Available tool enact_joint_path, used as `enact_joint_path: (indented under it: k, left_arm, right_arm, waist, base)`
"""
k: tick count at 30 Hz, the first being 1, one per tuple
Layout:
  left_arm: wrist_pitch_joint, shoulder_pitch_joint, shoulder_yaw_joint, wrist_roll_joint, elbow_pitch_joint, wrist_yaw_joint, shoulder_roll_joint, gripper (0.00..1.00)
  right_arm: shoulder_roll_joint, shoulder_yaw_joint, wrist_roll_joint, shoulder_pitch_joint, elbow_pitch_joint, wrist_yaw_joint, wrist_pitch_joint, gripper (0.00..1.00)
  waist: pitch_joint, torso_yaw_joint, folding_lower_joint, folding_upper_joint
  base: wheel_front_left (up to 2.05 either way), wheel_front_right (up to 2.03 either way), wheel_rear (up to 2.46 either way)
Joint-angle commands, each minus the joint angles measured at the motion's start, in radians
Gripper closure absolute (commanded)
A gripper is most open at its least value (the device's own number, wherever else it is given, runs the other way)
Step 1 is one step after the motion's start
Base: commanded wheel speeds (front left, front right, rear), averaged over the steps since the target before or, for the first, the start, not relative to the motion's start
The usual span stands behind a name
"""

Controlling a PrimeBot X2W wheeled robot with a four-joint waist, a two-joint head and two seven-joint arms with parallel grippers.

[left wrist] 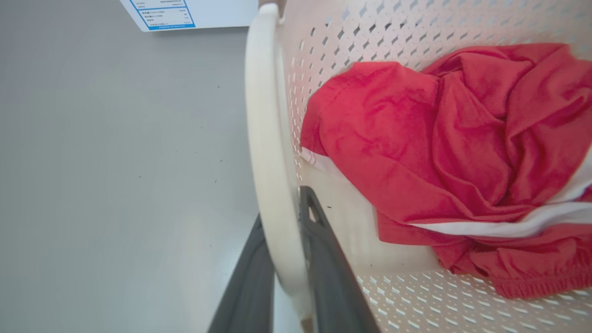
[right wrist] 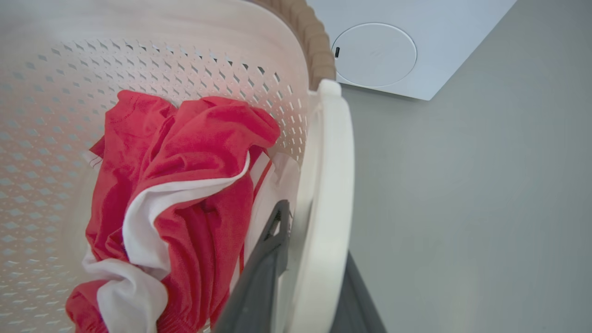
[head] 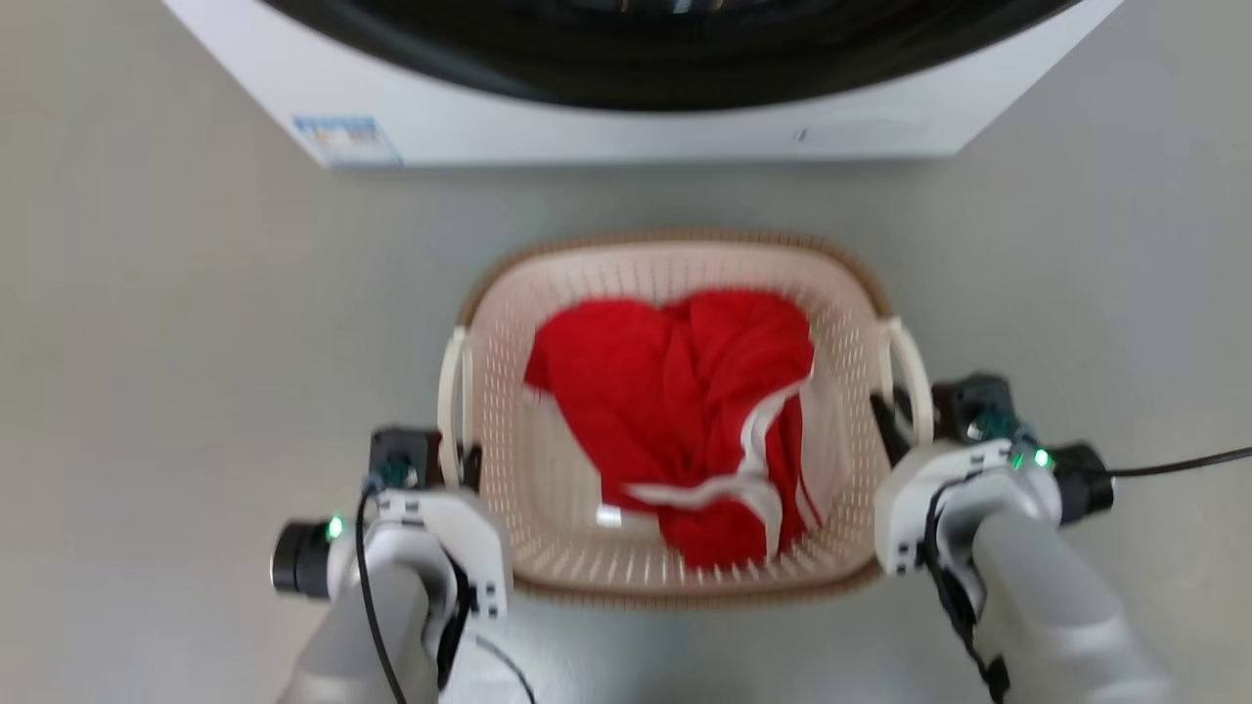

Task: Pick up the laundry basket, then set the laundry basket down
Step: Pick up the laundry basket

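Head view blurred, fingertips hard to make out; wrist views show left gripper (left wrist: pixel 283 217) clamped on the laundry basket's (left wrist: pixel 370 27) left handle (left wrist: pixel 266 138), a finger either side, and right gripper (right wrist: pixel 317 231) likewise on the right handle (right wrist: pixel 326 162), outer finger mostly hidden. Basket hangs or sits between both grippers, washing machine (head: pixel 587 127) beyond the fingertips; contact with the floor (head: pixel 147 391) cannot be told. Red cloth (head: pixel 675 391) lies inward of both, partly cut off in the wrist views.

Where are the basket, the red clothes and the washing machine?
laundry basket (head: pixel 675 240): head view, far brown rim.
red clothes (head: pixel 665 381): head view, middle of the bundle.
washing machine (head: pixel 606 132): head view, white front panel.
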Motion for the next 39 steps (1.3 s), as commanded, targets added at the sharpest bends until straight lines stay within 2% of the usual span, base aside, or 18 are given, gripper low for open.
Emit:
enact_joint_path:
  k: [1,8,16,24,27,39]
  left_arm:
    - [-0.008,0.027,0.017,-0.003,-0.007,0.012,0.042,1.0]
    - [-0.008,0.134,-0.054,-0.072,0.008,0.017,0.041,1.0]
    - [0.018,0.245,-0.193,-0.169,0.014,0.04,0.041,1.0]
    - [0.05,0.305,-0.298,-0.247,-0.009,0.065,0.041,1.0]
    - [0.051,0.344,-0.35,-0.279,-0.015,0.088,0.041,1.0]
    - [0.06,0.367,-0.437,-0.357,-0.011,0.112,0.041,1.0]
  right_arm:
    - [0.002,0.043,0.007,0.049,-0.003,0.008,0.01,1.0]
    - [0.002,0.143,0.087,0.151,-0.014,0.008,0.053,1.0]
    - [0.002,0.189,0.11,0.254,-0.009,0.008,0.111,1.0]
    - [0.002,0.201,0.126,0.328,-0.013,0.008,0.146,1.0]
    - [0.002,0.207,0.133,0.367,-0.013,0.008,0.156,1.0]
    - [0.002,0.214,0.146,0.406,-0.036,0.008,0.18,1.0]
  waist:
    - [-0.096,-0.023,-0.0001,0.0]
    - [-0.263,-0.041,-0.0001,0.0]
    - [-0.4,-0.043,-0.0001,0.0]
    - [-0.47,-0.017,-0.0001,0.0]
    - [-0.512,-0.012,-0.0001,0.0]
    - [-0.544,-0.005,-0.0001,0.0]
  base:
    - [0.0,0.0,0.0]
    - [0.0,0.0,0.0]
    - [0.0,0.0,0.0]
    - [0.0,0.0,0.0]
    - [0.0,0.0,0.0]
    - [0.0,0.0,0.0]
